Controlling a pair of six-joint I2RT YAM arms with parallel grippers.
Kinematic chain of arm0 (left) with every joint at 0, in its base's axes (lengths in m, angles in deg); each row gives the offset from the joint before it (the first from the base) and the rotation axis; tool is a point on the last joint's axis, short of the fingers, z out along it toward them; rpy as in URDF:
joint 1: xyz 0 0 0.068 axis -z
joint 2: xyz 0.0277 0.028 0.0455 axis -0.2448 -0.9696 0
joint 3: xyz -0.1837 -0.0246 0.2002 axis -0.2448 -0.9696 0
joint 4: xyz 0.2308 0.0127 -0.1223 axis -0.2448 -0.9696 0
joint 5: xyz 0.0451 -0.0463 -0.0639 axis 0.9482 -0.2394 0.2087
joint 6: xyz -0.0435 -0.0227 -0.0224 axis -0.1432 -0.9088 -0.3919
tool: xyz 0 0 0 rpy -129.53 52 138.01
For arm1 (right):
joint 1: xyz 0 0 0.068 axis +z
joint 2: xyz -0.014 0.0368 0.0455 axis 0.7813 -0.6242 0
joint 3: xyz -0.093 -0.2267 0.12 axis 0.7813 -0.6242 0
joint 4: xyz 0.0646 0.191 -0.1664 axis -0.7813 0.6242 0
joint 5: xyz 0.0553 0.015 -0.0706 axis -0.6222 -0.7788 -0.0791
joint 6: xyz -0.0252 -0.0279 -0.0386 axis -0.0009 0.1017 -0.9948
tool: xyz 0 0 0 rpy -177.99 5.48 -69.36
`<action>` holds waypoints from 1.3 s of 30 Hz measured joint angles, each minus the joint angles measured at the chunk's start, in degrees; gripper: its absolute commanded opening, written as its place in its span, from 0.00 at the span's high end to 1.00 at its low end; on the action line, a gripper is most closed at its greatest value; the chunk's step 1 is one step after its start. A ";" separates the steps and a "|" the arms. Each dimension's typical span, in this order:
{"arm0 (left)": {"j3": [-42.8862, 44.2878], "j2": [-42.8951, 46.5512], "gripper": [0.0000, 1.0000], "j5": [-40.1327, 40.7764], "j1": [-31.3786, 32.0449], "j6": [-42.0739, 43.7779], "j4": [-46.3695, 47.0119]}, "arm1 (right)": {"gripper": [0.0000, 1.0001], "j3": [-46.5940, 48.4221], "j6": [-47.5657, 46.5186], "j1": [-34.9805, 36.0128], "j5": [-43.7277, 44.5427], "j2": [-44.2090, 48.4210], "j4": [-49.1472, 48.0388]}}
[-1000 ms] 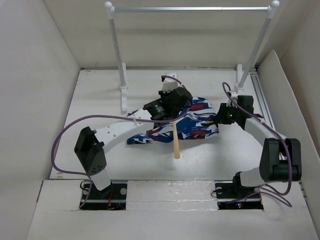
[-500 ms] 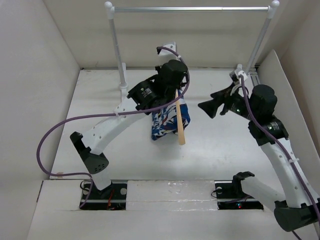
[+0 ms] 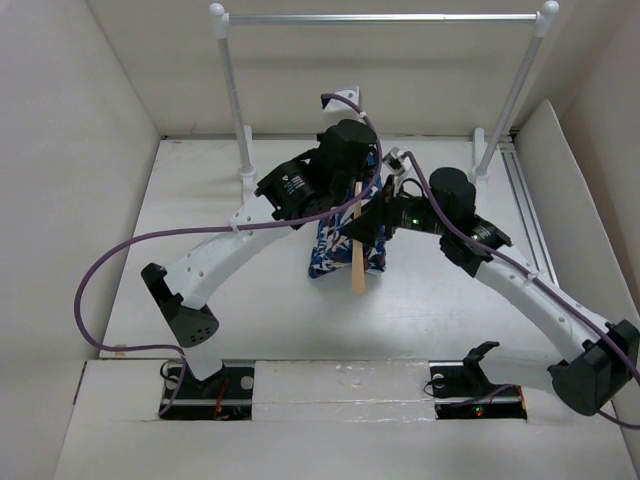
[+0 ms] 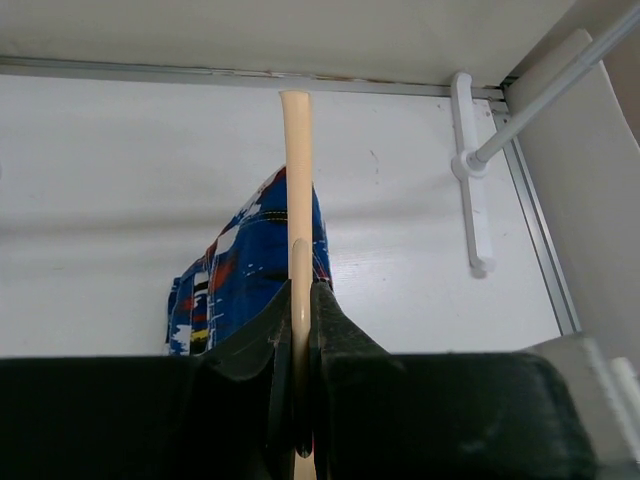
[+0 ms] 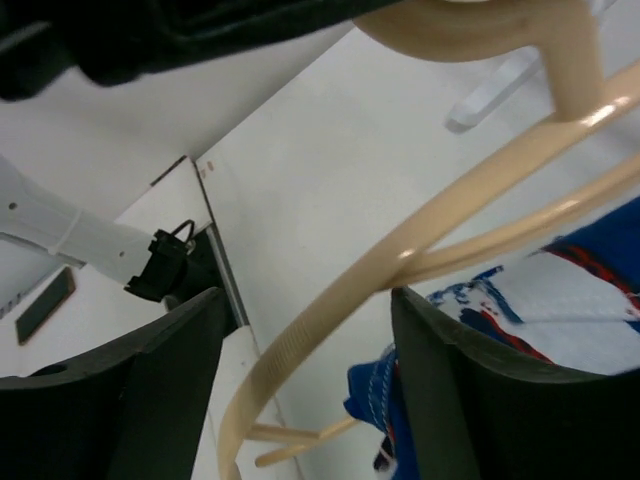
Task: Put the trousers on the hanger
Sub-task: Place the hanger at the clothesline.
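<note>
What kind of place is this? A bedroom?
Probably a robot test booth: plain white walls box in a table, two robot arms are bolted at its edge, and a clothes rail stands at the back.

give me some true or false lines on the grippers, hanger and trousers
1. The left gripper is shut on the hanger. True.
2. The right gripper is shut on the trousers. False: its jaws stand open close by the hanger, gripping nothing.
3. The trousers lie spread flat on the table. False: they hang bunched from the hanger, which the left gripper holds up.
4. The rack stands at the far side of the table. True.
</note>
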 measured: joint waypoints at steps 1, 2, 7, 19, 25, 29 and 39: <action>0.00 0.00 1.00 -0.31 0.00 0.02 0.00 | 0.36 -0.46 0.66 0.68 -0.09 -0.83 -1.53; 0.00 0.00 1.00 -0.57 0.00 0.13 0.00 | 0.40 -0.92 1.42 1.55 -0.13 -1.51 -2.78; 0.00 0.13 1.00 -0.92 -0.02 0.72 -0.37 | 0.81 -3.28 6.64 4.07 0.55 -3.08 -7.56; 1.14 1.62 0.36 -2.27 -1.22 1.88 3.08 | 1.00 -7.91 23.69 3.06 5.20 -0.28 -14.56; 9.40 2.69 0.01 -3.91 -2.16 3.78 7.06 | 1.00 2.97 28.11 -4.44 0.44 -4.37 -10.23; 8.94 8.33 0.01 -4.46 -2.08 4.57 10.14 | 1.00 9.68 28.98 -11.28 -1.86 -8.11 -12.07; -15.45 26.93 0.01 -4.02 -2.14 1.42 14.88 | 1.00 23.74 32.65 -27.98 -7.50 -22.12 -16.26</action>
